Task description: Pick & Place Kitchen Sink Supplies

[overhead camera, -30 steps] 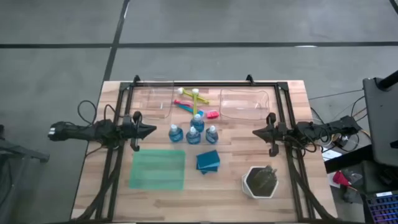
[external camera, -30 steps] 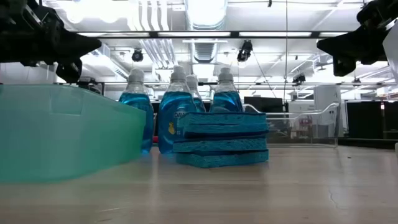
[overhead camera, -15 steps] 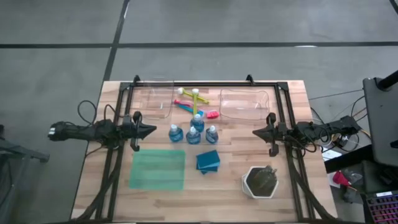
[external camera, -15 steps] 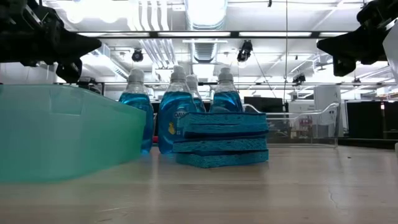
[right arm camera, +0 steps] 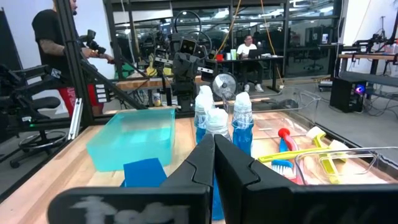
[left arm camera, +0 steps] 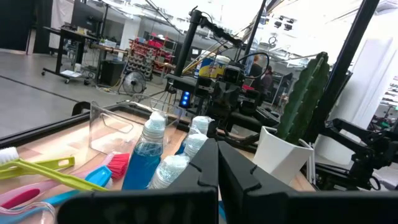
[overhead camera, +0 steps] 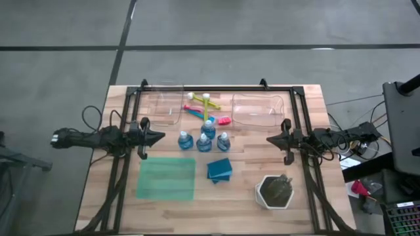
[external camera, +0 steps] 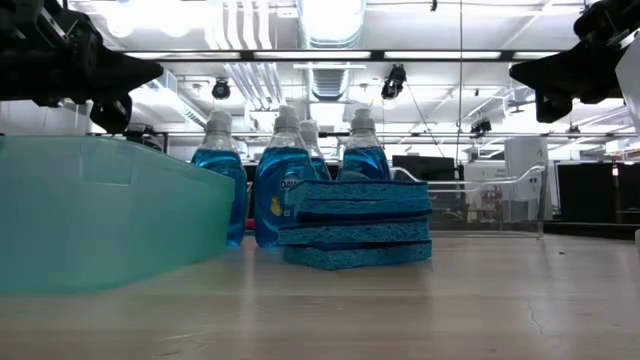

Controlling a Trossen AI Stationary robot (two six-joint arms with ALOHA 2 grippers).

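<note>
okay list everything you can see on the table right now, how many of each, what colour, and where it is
Bottles: four, clear with blue liquid and white caps, clustered upright mid-table.
Sponges: blue, stacked just in front of the bottles; the low view shows three layers.
Brushes: yellow-green with white heads, blue, and pink with a pink-red head, lying crossed at the back between the two trays.
Clear trays: two, transparent, back left and back right.
Green tub: one, translucent green, front left.
Plant pot: one, white hexagonal with a dark plant, front right.
Table: one, light wood.
Left end effector: dark, shut, left of the bottles, holding nothing.
Right end effector: dark, shut, right of the bottles, holding nothing.
</note>
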